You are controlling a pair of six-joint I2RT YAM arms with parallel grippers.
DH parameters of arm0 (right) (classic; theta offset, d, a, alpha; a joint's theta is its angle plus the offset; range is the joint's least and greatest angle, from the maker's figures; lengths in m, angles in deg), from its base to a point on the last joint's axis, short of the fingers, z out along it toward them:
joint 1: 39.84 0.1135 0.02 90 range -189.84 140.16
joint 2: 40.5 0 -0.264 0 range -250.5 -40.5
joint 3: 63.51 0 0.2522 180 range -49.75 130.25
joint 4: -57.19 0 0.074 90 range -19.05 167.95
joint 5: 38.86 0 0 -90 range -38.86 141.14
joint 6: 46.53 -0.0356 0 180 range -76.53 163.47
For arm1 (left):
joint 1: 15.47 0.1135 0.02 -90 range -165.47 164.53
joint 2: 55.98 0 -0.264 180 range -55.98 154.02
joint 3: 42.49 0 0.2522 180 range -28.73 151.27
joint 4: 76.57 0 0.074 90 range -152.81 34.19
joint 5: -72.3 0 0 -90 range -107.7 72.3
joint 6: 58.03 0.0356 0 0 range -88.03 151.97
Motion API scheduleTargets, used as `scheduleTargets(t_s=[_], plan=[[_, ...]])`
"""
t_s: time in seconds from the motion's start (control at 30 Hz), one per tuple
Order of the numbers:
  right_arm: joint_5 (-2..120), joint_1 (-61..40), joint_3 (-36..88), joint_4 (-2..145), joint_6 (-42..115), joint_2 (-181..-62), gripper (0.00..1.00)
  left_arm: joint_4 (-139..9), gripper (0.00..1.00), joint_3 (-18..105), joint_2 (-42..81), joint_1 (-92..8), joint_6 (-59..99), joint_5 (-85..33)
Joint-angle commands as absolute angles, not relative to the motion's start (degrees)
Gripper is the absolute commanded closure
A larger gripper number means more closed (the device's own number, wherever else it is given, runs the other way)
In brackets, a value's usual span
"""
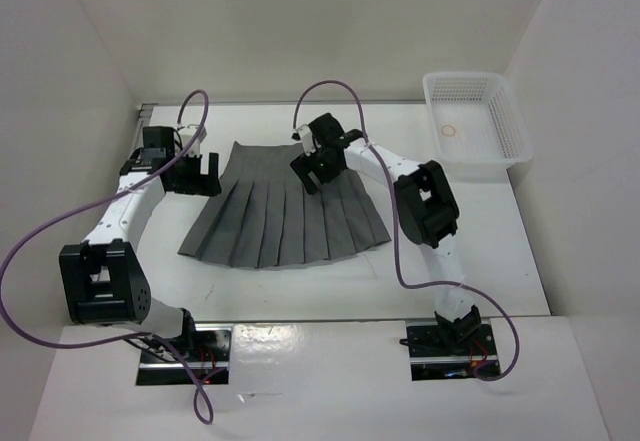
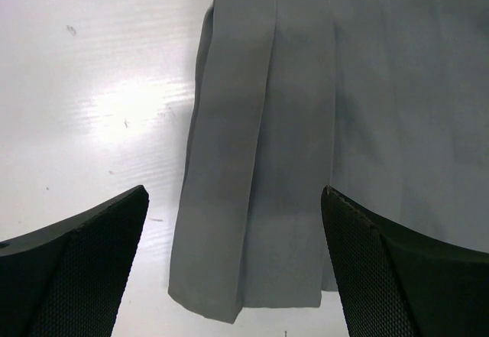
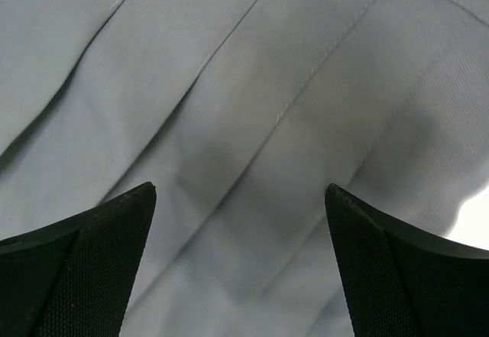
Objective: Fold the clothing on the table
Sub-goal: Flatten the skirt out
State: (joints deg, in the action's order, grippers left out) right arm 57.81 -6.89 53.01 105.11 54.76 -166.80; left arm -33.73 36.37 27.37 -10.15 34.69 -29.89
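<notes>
Fingers of the left gripper spread apart and empty over the left side edge of the mid-grey pleated soft-fabric skirt. Fingers of the right gripper likewise parted and empty above the pleats near the waistband. Skirt flat mid-table, waistband toward the far edge. Matte white rectangular table; white mesh plastic basket at its far right corner; plain white walls on three sides.

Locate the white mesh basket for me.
In the top view, the basket sits at the far right corner of the table, beyond the right arm and apart from the skirt.
</notes>
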Motion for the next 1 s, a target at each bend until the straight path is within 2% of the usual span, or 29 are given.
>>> scheduleTargets(t_s=[0.0, 0.2, 0.53, 0.97], plan=[[58.78, -7.23, 58.70, 102.86, 51.30, -170.73, 0.05, -32.84, 0.00, 35.43, 24.36, -9.15, 34.78, -28.52], [55.01, -6.70, 65.21, 104.09, 47.34, -175.14, 0.04, -32.23, 0.00, 33.85, 22.59, -8.62, 34.78, -27.98], [48.32, -1.61, 45.99, 100.66, 46.81, -167.42, 0.01, -32.22, 0.00, 32.80, 21.36, -8.62, 34.78, -27.46], [47.80, -1.61, 35.42, 100.13, 49.27, -160.21, 0.01, -32.22, 0.00, 32.80, 21.36, -8.62, 34.78, -27.46]])
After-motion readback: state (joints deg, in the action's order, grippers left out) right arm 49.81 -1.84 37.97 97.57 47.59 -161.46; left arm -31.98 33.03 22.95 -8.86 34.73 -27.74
